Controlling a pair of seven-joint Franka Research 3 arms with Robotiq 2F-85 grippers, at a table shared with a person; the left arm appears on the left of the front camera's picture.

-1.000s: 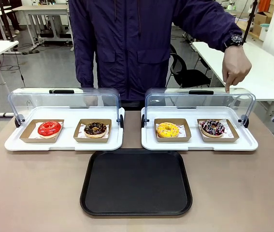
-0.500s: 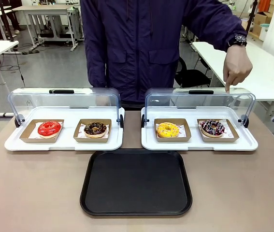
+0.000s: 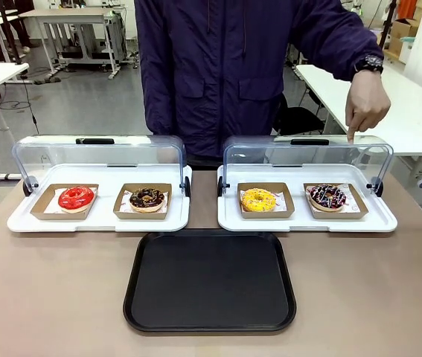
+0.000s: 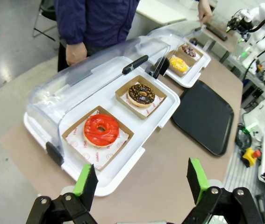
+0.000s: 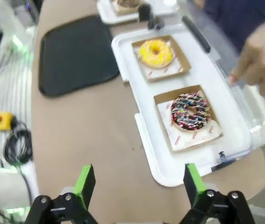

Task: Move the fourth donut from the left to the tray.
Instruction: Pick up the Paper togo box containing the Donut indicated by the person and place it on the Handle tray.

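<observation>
fourth donut (image 3: pixel 327 196): in cardboard holder (image 3: pixel 356 210), right end of right display tray (image 3: pixel 307 223); person's hand (image 3: pixel 365 104) points above it. black tray (image 3: pixel 209 281): nearer the robot, apart from it. left gripper (image 4: pixel 141 173), right gripper (image 5: pixel 137 179): jaws wide apart, holding nothing.

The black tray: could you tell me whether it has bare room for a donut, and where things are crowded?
The tray is wholly bare; so is the table on both its sides. Crowded: the white display trays behind it, each holding two donuts.

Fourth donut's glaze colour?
The donut: dark chocolate, pale drizzle, coloured sprinkles; best in right wrist view.
</observation>
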